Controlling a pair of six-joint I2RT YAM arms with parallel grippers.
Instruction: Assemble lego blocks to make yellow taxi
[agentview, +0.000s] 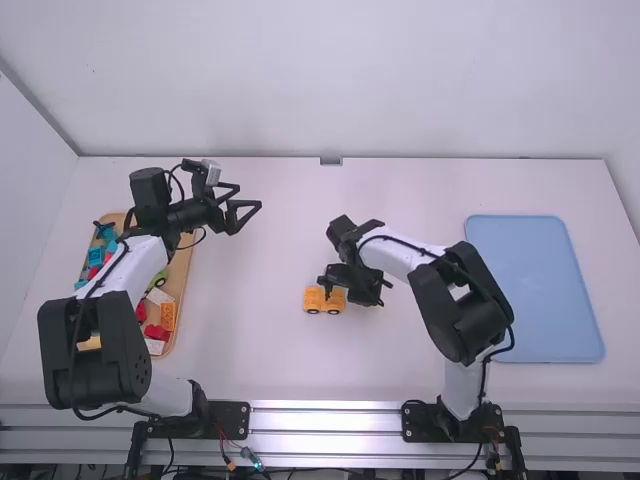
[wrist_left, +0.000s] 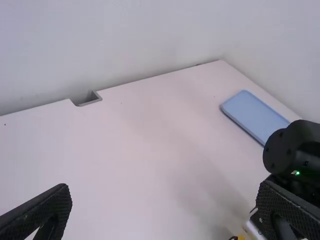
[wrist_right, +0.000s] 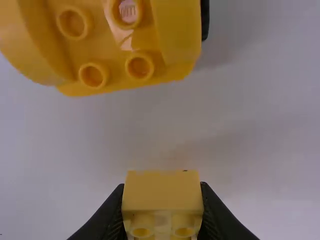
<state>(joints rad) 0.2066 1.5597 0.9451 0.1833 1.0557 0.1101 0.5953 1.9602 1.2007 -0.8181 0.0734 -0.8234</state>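
In the high view, the left arm stretches forward over the wooden tray (agentview: 182, 272), its gripper (agentview: 251, 196) turned inward, while the right arm angles inward, its gripper (agentview: 358, 288) lowered beside the yellow car body (agentview: 313, 299). The left wrist view shows that pincer spread wide; in the right wrist view, the fingers clamp a yellow block (wrist_right: 162, 192) near the studded car body.

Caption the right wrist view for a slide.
Yellow block clamped in the right gripper, near the studded yellow car base.
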